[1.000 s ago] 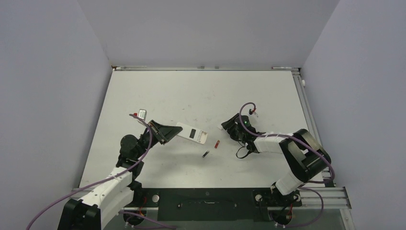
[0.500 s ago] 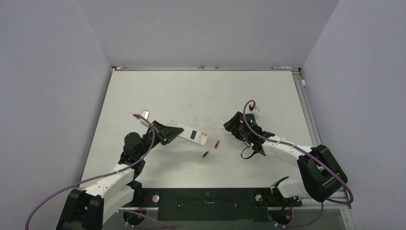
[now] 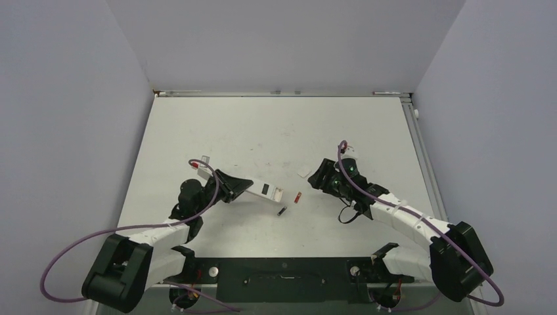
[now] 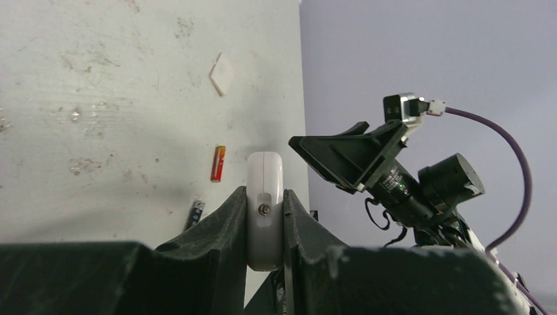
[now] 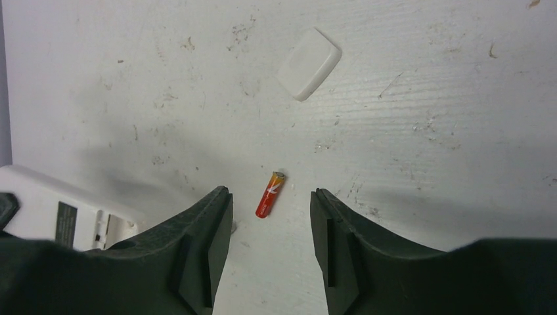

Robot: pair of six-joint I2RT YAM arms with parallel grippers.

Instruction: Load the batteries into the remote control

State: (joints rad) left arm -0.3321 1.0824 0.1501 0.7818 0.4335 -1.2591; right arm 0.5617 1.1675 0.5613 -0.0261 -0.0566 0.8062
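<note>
Left gripper (image 3: 242, 186) clamps the remote control (image 4: 265, 177) edge-on. Right gripper (image 3: 316, 178) hangs parted and empty. The reddish battery (image 5: 270, 195) lies on the worktop (image 5: 427, 98) beyond and below its fingertips. We judge pick-up is in hand; next, descend and close squarely.

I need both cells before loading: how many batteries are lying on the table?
2. The reddish battery lies on the table just beyond the remote control's free end; the dark battery lies close by, off that end's near corner. Neither is held; none seems hidden.

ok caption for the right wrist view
Open right gripper poised over the red battery, white piece beyond, remote at left
</note>
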